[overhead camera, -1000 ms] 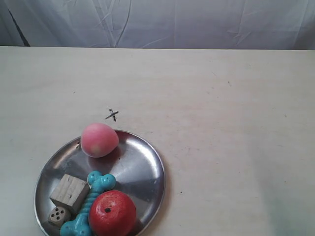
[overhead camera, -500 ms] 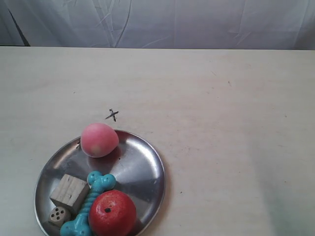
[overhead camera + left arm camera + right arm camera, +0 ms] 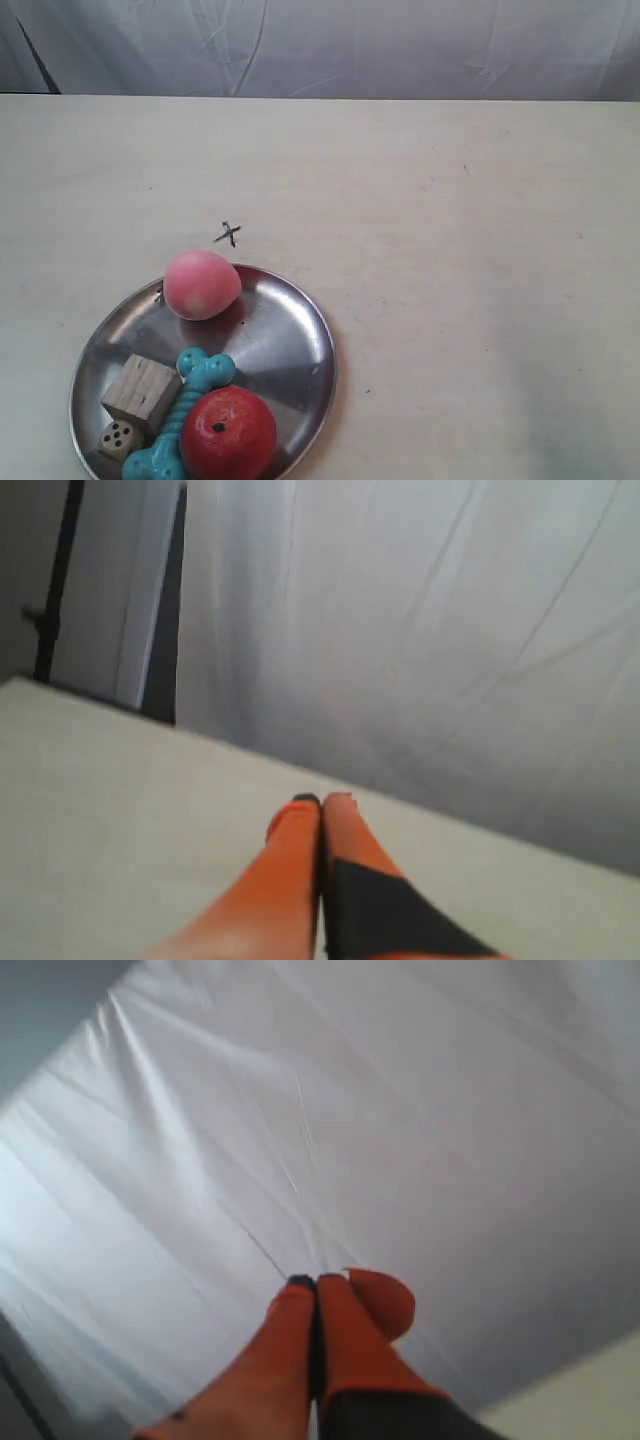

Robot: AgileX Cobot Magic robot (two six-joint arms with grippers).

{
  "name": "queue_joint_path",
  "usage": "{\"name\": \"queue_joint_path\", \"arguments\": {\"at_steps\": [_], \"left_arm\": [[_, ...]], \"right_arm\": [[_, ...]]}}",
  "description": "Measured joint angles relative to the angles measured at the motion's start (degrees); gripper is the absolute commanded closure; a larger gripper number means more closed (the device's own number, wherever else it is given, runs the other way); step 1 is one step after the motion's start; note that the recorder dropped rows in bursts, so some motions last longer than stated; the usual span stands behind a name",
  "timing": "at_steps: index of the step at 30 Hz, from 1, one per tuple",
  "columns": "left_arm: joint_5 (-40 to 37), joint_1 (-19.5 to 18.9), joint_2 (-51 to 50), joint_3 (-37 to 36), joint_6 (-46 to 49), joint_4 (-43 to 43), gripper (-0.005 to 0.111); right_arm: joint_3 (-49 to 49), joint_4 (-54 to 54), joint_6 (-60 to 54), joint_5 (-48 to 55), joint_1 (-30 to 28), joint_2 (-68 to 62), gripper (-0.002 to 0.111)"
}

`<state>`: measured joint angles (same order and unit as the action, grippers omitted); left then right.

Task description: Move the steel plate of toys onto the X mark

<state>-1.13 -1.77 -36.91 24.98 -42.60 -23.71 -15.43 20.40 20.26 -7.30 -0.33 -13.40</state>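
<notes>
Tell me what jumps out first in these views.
The steel plate sits at the exterior view's lower left, its red apple-like ball and pink ball brightest. The X mark lies uncovered just past the plate's far rim. The left gripper and right gripper are shut, empty.

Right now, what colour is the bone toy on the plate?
Teal; the bone toy lies between the wooden cube and red ball, clearest in the exterior view.

Exterior view: set high, facing the white curtain (image 3: 320, 45) and tilted steeply down on the tabletop (image 3: 450, 250). The steel plate (image 3: 285, 340) lies farthest from the curtain, nearest the lens, cut by the frame edge.

Left wrist view: high over the tabletop, aimed past the left gripper (image 3: 322, 802) at the curtain.

Right wrist view: tilted upward past the right gripper (image 3: 316, 1282). The curtain fills it, with one corner of tabletop.

All three views share the curtain.
</notes>
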Motion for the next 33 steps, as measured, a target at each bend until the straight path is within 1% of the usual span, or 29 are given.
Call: {"name": "queue_joint_path", "arguments": {"at_steps": [2, 3, 5, 7, 9, 11, 13, 15, 17, 20, 22, 25, 27, 30, 33], "left_arm": [[-7.9, 4.4, -7.3, 2.2, 0.1, 2.2, 0.107], [-13.0, 6.3, -10.8, 3.3, 2.4, 5.4, 0.107], [-17.7, 7.4, -15.8, 4.0, 7.5, 10.7, 0.107], [-21.3, 7.7, -20.0, 4.1, 14.2, 18.8, 0.107], [-24.7, 7.7, -24.1, 4.2, 22.2, 28.3, 0.107], [-28.6, 7.7, -27.5, 4.2, 31.0, 37.1, 0.107], [-32.6, 7.2, -30.8, 4.2, 38.5, 45.0, 0.107], [-36.7, 5.0, -33.5, 4.2, 44.5, 51.6, 0.107], [-39.3, 1.5, -35.2, 4.2, 47.8, 55.5, 0.107], [-41.8, -4.7, -36.9, 4.3, 53.0, 62.1, 0.107], [-44.0, -9.2, -38.1, 4.3, 57.9, 67.9, 0.107], [-46.1, -13.8, -41.0, 4.4, 64.5, 74.7, 0.107], [-46.2, -15.4, -43.4, 4.5, 67.9, 76.0, 0.107], [-46.3, -15.9, -47.5, 4.5, 70.6, 76.0, 0.107], [-46.9, -15.9, -51.2, 4.5, 74.6, 75.9, 0.107]], "right_arm": [[-4.9, -3.6, -0.4, 14.6, 0.0, -11.5, 0.109], [-7.6, -3.9, -2.0, 23.1, 0.0, -19.1, 0.109], [-11.1, -2.6, -7.9, 32.2, 0.0, -28.7, 0.109], [-14.0, 1.3, -15.9, 38.2, 0.0, -36.7, 0.109], [-16.0, 7.7, -24.7, 42.5, 0.0, -43.9, 0.109], [-17.2, 17.2, -35.2, 46.0, 0.0, -51.1, 0.109], [-17.4, 27.1, -45.6, 48.7, 0.0, -55.8, 0.109], [-17.5, 33.9, -53.2, 50.8, 0.0, -59.4, 0.109], [-17.7, 38.1, -58.1, 52.1, 0.0, -62.4, 0.109], [-17.8, 40.0, -61.0, 52.2, 0.0, -65.6, 0.109], [-17.8, 40.4, -62.1, 52.2, 0.0, -67.4, 0.109], [-17.8, 41.0, -63.2, 52.2, 0.0, -69.4, 0.109], [-17.8, 41.1, -63.5, 52.2, 0.0, -70.3, 0.109], [-17.8, 41.3, -63.9, 52.0, 0.1, -71.3, 0.109], [-17.8, 40.9, -64.1, 50.0, 2.8, -71.9, 0.109]]}}
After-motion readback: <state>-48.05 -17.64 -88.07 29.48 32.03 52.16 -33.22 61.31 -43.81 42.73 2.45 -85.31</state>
